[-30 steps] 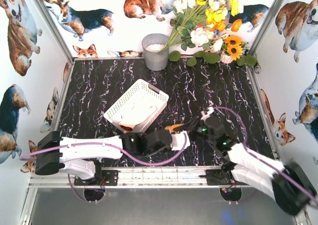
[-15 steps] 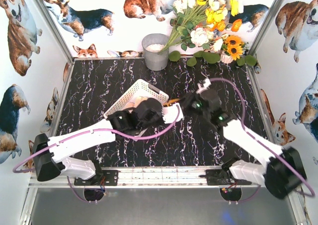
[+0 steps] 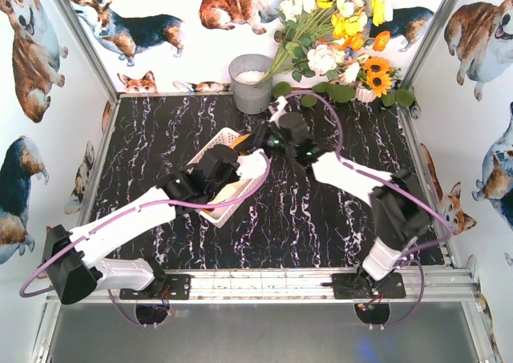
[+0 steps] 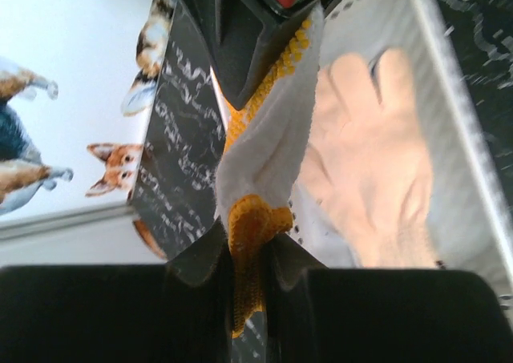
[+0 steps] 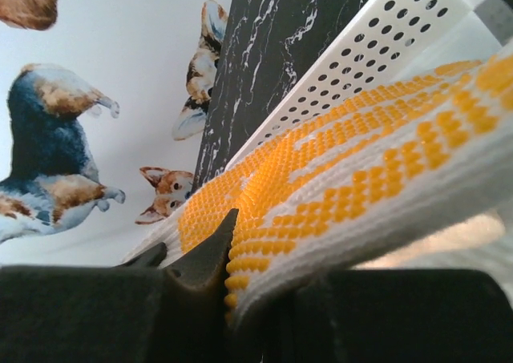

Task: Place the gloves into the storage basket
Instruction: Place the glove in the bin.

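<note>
Left wrist view: the left hand (image 4: pixel 250 259) is pinched shut on the orange cuff of a dotted glove (image 4: pixel 268 151), slung above the storage basket (image 5: pixel 377 50); the right hand (image 5: pixel 232 287), jaws nearly closed, nips its other end. White knit studded with yellow-orange grip dots, the glove looks light, limp and apt to snag on the basket's lattice, so the thick cuff seems the surest hold. To its right, a cream glove (image 4: pixel 377 163) lies flat inside the basket.
</note>
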You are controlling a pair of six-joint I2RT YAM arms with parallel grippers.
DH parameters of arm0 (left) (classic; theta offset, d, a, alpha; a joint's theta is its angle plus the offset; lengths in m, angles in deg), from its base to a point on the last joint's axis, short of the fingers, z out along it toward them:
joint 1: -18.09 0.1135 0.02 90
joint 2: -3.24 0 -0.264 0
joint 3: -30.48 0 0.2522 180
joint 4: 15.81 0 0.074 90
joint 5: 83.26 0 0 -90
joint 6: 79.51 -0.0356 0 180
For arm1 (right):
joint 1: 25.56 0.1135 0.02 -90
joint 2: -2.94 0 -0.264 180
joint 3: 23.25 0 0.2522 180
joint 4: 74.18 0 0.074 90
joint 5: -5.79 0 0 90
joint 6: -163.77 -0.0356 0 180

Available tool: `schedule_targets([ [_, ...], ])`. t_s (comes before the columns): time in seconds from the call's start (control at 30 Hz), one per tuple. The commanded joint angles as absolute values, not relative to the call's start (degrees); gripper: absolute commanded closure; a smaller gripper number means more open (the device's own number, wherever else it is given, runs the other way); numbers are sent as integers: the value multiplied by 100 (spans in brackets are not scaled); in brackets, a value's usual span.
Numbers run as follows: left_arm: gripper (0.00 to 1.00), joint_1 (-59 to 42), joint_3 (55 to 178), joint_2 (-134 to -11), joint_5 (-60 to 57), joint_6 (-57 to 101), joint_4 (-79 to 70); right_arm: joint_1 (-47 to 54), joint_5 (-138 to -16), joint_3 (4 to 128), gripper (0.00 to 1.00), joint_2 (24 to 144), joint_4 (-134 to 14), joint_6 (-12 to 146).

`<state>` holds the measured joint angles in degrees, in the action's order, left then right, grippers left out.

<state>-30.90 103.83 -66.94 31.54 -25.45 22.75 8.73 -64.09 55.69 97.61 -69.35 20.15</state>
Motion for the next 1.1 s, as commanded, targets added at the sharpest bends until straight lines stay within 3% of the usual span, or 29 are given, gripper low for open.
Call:
schedule_targets([
  [0.0,100,-2613,10227,-6851,4414,-3028,2867,777,-6677,6128,100,10373,-7454,2546],
  [0.63,100,-1930,9632,-6870,4686,-3721,2547,1143,-6291,7015,100,12069,-8066,2376],
  [1.07,100,-1860,9773,-7591,4507,-3319,2815,1227,-6216,6768,100,12196,-8182,2266],
])
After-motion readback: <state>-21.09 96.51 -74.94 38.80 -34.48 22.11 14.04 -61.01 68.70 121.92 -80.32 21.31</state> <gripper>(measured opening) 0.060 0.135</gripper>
